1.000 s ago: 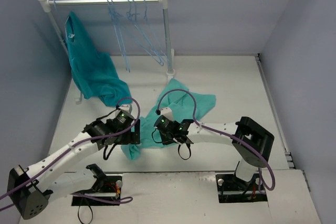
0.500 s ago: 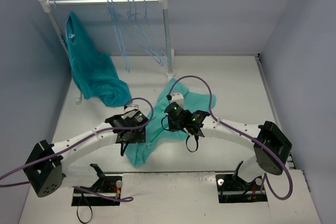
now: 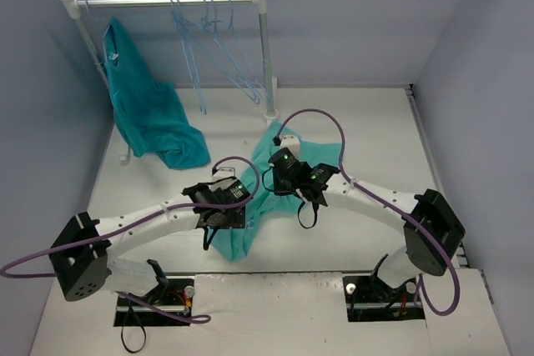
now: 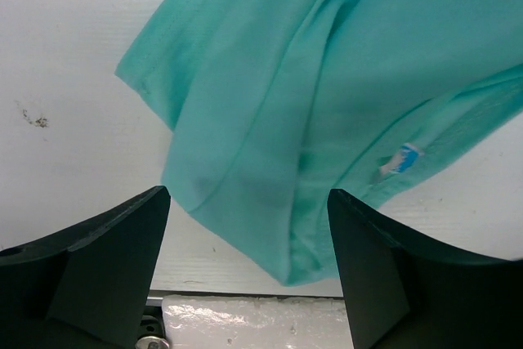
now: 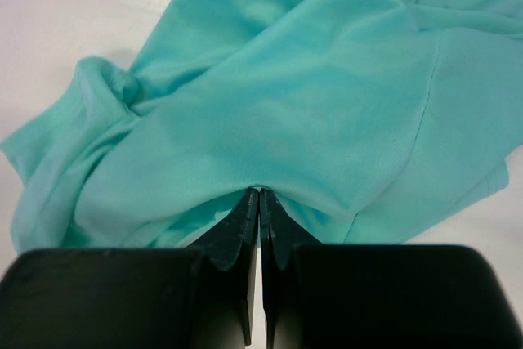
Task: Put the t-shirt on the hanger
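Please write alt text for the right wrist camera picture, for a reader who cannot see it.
The right hand is shut, pinching a fold of the mint-green t-shirt. The cloth lies crumpled on the white table.

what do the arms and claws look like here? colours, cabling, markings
Left arm and right arm: slim white links, black joints, black wrist blocks with a green light, looping purple cable on each. Left claw and right claw: plain matte black wedge fingers. No readable markings.
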Motion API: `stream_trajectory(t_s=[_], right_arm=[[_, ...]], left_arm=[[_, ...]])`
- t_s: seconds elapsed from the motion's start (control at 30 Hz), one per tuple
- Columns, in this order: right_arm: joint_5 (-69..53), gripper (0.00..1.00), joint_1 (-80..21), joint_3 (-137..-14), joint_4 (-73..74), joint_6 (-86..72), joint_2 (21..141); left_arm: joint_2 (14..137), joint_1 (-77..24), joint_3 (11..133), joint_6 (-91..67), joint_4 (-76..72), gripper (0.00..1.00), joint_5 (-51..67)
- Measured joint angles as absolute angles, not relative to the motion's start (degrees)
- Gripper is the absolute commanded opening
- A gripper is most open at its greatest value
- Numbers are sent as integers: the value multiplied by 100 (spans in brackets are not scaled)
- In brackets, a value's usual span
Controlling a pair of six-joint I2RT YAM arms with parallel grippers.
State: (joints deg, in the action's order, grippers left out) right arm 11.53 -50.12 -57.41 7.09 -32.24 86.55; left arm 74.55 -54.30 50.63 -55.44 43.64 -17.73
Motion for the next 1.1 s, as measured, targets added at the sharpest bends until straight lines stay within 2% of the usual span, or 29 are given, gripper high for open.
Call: stream_trajectory(t_s=[0.4, 0.47, 0.5, 0.53, 0.57, 0.6, 0.63, 0.67, 0.93, 1.1], right_arm=[[1064, 0, -4688, -6270, 711, -3046, 9093], [1021, 0, -4668, -6270, 708, -3035, 9127], [1000, 0, -4651, -6270, 707, -3033, 9141], [985, 0, -4628, -6270, 707, -3033, 9147], [962, 0, -4599, -6270, 707, -3033, 9153], [949, 0, -4569, -6270, 707, -3033, 9153], [943, 0, -4543, -6270, 703, -3033, 9153], [935, 0, -4530, -6268, 701, -3031, 9153], [897, 0, -4463, -6090, 667, -2981, 9057], [878, 0, -4456, -6024, 649, -2969, 8986]], left_arm=[[8185, -5489, 5411, -5619, 4107, 74, -1573], [8221, -5550, 5411, -5651, 3972, 69, -1492], [8265, -5575, 5411, -5664, 3901, 62, -1450], [8346, -5587, 5411, -5673, 3838, 51, -1406], [8456, -5593, 5411, -5675, 3770, 30, -1353], [8588, -5597, 5411, -5672, 3714, 15, -1306], [8726, -5584, 5411, -5669, 3666, 5, -1264], [8848, -5544, 5411, -5664, 3623, 1, -1202], [9106, -4460, 5486, -4929, 3307, 0, -967], [9072, -3724, 6239, -3799, 3291, 0, -1167]])
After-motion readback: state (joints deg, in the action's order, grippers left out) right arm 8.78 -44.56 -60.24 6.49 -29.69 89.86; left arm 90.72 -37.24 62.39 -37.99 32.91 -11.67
